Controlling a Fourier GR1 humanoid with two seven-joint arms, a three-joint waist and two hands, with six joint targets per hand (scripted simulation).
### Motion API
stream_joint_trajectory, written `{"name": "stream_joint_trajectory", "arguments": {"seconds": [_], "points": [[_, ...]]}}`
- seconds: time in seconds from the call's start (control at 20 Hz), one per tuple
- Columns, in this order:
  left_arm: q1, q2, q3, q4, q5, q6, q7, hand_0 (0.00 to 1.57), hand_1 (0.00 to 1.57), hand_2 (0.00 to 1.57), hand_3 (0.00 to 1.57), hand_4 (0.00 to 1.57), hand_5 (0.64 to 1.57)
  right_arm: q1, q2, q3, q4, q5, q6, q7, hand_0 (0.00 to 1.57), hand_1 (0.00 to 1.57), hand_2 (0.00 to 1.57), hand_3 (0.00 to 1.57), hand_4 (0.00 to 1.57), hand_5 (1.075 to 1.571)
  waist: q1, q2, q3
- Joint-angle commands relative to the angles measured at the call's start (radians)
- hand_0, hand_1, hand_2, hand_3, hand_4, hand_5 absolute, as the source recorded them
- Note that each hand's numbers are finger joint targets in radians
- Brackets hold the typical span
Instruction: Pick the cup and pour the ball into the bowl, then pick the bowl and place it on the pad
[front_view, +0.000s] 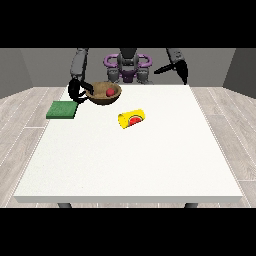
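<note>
I have the white table (150, 165) filling most of the front view, and its near half is bare worktop from the left edge to the right edge, so that is where the room to move lies. The right side is also open along its whole length. Everything on it but the yellow cup crowds the far left part.

The robot (128, 65) stands behind the far edge, small at the top, both arms reaching out over the table.

The wooden bowl (105, 95) sits near the far edge, left of the middle, tilted a little and, as far as I can see, lifted just off the surface. The hand at the view's left (77, 91) is at the bowl's left rim with dark fingers curled over it, so I read it as holding the bowl.

The green pad (62, 110) lies flat at the table's left edge, just beside and slightly nearer than that hand, apart from the bowl.

The yellow cup (131, 119) lies on its side near the table's middle, mouth turned towards the near left, a watermelon picture on it, well clear of every edge.

The hand at the view's right (181, 71) hangs above the far right corner, touching nothing; I cannot tell how its fingers lie.

The red ball (109, 92) rests inside the bowl.
</note>
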Motion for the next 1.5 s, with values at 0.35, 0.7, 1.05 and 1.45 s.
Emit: {"name": "stream_joint_trajectory", "arguments": {"seconds": [0.35, 0.7, 1.05, 1.45], "points": [[0.048, -0.003, -0.004, -0.026, -0.01, 0.043, -0.059, 0.0, 0.0, 0.0, 0.0, 0.0, 1.569, 0.01, -0.234, -0.136, -0.02, -0.132, 0.211, 0.077, 1.57, 1.57, 1.57, 1.57, 1.06, 1.56, -0.022, 0.044, 0.0021], [-0.028, -0.046, -0.019, -0.016, -0.027, 0.106, -0.177, 0.0, 0.0, 0.0, 0.0, 0.0, 1.566, -0.099, -0.319, -0.219, 0.019, -0.195, 0.236, 0.044, 1.57, 1.57, 1.57, 1.57, 1.06, 1.562, 0.003, 0.244, 0.0019], [-0.084, -0.08, -0.094, -0.19, -0.097, 0.174, -0.094, 0.0, 0.0, 0.0, 0.0, 0.0, 1.564, -0.077, -0.471, -0.284, 0.145, -0.207, 0.378, -0.113, 1.57, 1.57, 1.57, 1.44, 1.03, 1.563, 0.04, 0.4, 0.0044], [-0.064, -0.062, -0.126, -0.374, -0.117, 0.163, -0.018, 0.0, 0.0, 0.0, 0.0, 0.0, 1.563, -0.118, -0.571, -0.301, 0.225, -0.175, 0.399, -0.241, 1.57, 1.57, 1.57, 0.0, 1.04, 1.569, 0.046, 0.488, 0.0046]]}}
